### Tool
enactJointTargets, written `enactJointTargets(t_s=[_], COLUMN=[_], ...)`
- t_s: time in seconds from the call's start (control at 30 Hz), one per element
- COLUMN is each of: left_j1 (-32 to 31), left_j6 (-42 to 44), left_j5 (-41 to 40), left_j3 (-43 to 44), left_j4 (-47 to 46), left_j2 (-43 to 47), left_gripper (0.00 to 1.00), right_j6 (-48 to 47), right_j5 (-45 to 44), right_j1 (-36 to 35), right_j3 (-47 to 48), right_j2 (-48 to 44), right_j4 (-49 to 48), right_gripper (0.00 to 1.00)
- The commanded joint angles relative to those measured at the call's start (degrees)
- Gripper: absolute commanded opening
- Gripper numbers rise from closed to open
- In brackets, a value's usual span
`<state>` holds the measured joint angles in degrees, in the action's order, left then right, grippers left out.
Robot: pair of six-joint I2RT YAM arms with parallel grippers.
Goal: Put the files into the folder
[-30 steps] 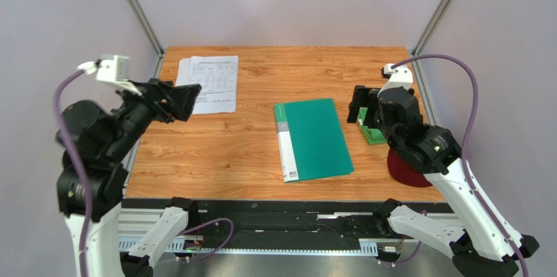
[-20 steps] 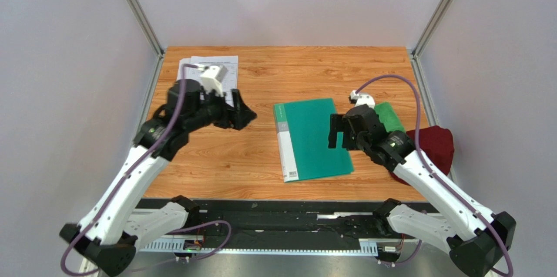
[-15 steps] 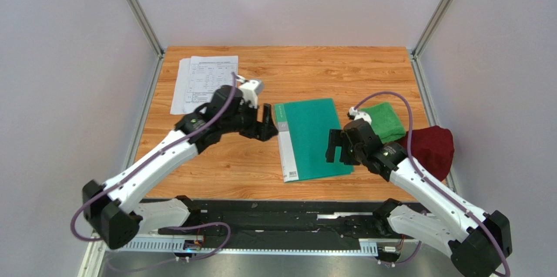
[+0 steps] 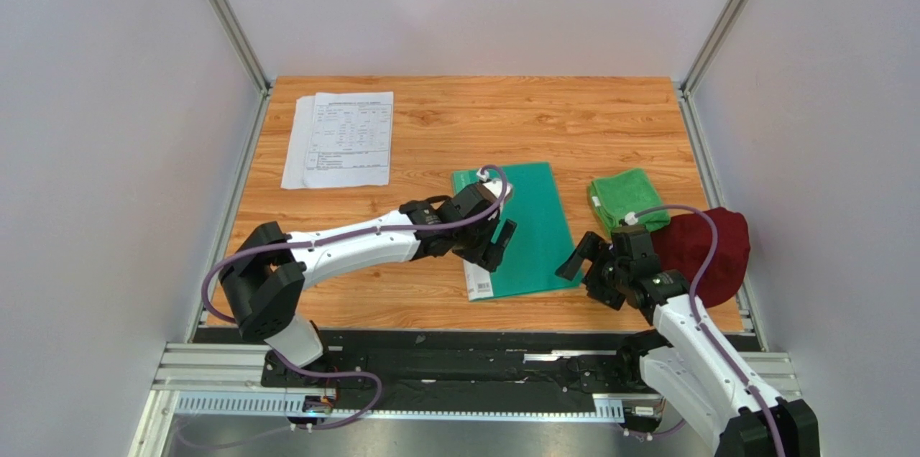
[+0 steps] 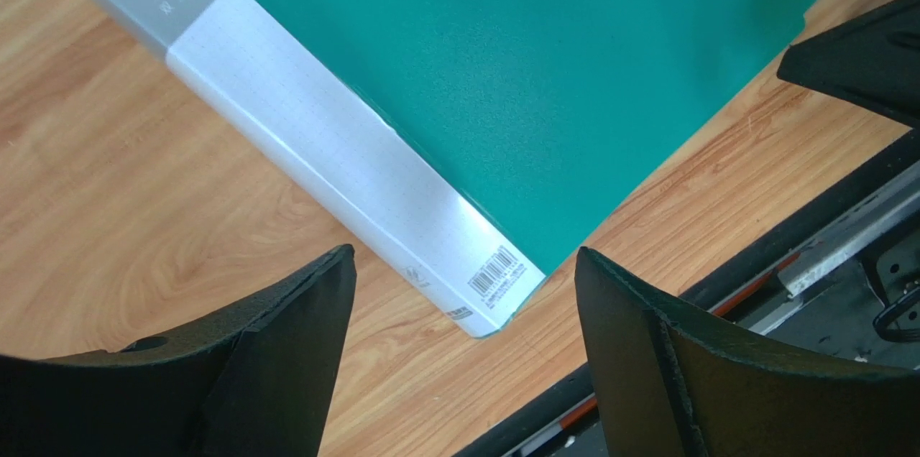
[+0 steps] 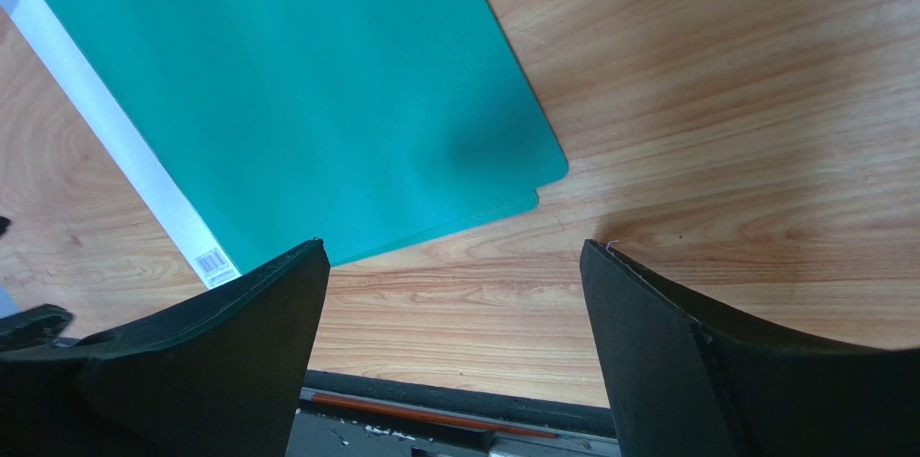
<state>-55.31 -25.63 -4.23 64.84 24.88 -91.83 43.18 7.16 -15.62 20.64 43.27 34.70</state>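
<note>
The teal-green folder (image 4: 535,236) lies closed on the wooden table, its white barcode spine (image 4: 476,274) on the left. It partly fills the left wrist view (image 5: 518,69) and the right wrist view (image 6: 292,101). The files (image 4: 340,139), white printed sheets, lie at the far left of the table. My left gripper (image 4: 499,241) is open and empty above the folder's near-left part; in its own view the gripper (image 5: 462,344) straddles the barcode corner. My right gripper (image 4: 580,260) is open and empty beside the folder's near-right corner, and shows in its own view (image 6: 448,355).
A bright green folded cloth (image 4: 626,198) lies right of the folder. A dark red cloth (image 4: 713,241) sits at the table's right edge. The table's near edge and the black rail (image 4: 486,344) run just below both grippers.
My left arm swung from the far left across to above the folder's near-left part. My right arm drew back toward the near edge, uncovering the green and red cloths.
</note>
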Motion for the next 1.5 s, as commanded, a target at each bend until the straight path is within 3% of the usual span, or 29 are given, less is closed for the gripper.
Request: enactJointTargets(t_s=[0.0,0.13,0.3,0.47,0.67,0.73,0.83,0.9,0.97,1.07,1.13,1.23,1.37,1.47], left_j1=[-0.41,-0.41,-0.33,3.44,7.48,10.73,17.76,22.07,25.58,29.45,30.96,34.21,35.53,35.53], left_j6=[-6.44,-10.4,-14.27,-19.71,-22.19,-20.96,-17.98,-13.78,-10.86,-5.76,-2.07,2.59,10.67,13.32], left_j5=[-5.71,-2.46,-3.06,-2.03,-0.61,5.85,11.42,13.81,14.42,16.36,15.75,21.87,27.51,28.05], left_j3=[-3.91,-8.93,-9.38,-14.81,-21.6,-20.81,-15.99,-7.92,0.5,11.6,19.92,32.22,48.25,54.33], left_j4=[-0.97,-7.2,-5.72,-9.05,-14.69,-14.77,-13.64,-9.79,-5.56,-1.52,2.07,7.44,17.46,21.51], left_j2=[1.39,1.48,1.13,4.2,13.86,14.4,12.22,9.41,4.22,-5.0,-12.7,-24.13,-36.99,-42.89], left_gripper=[0.84,0.84,0.83,0.85,0.87,0.88,0.88,0.88,0.88,0.88,0.88,0.85,0.85,0.84], right_j6=[-0.9,0.5,3.49,4.55,-4.76,-8.44,-13.71,-14.79,-12.88,-6.21,-3.29,2.07,9.98,18.15], right_j5=[6.17,12.09,7.78,7.7,2.86,2.95,2.07,1.89,5.29,11.1,11.47,10.34,10.33,11.29], right_j1=[1.03,0.59,0.59,0.59,2.77,3.75,4.89,4.89,4.46,1.57,-0.89,-7.04,-15.47,-19.35], right_j3=[2.82,0.37,-2.18,-3.69,10.86,15.63,26.61,34.24,34.12,24.74,17.9,11.64,3.91,-1.72], right_j2=[2.08,4.28,5.51,9.72,25.0,32.62,39.77,45.05,43.59,35.18,30.93,23.9,20.72,23.34], right_j4=[-5.42,-9.55,-9.12,-17.81,-19.67,-19.15,-16.87,-12.4,-9.74,-14.82,-17.55,-19.4,-26.5,-40.2], right_gripper=[0.91,0.89,0.8,0.8,0.84,0.85,0.87,0.88,0.88,0.88,0.88,0.88,0.87,0.81])
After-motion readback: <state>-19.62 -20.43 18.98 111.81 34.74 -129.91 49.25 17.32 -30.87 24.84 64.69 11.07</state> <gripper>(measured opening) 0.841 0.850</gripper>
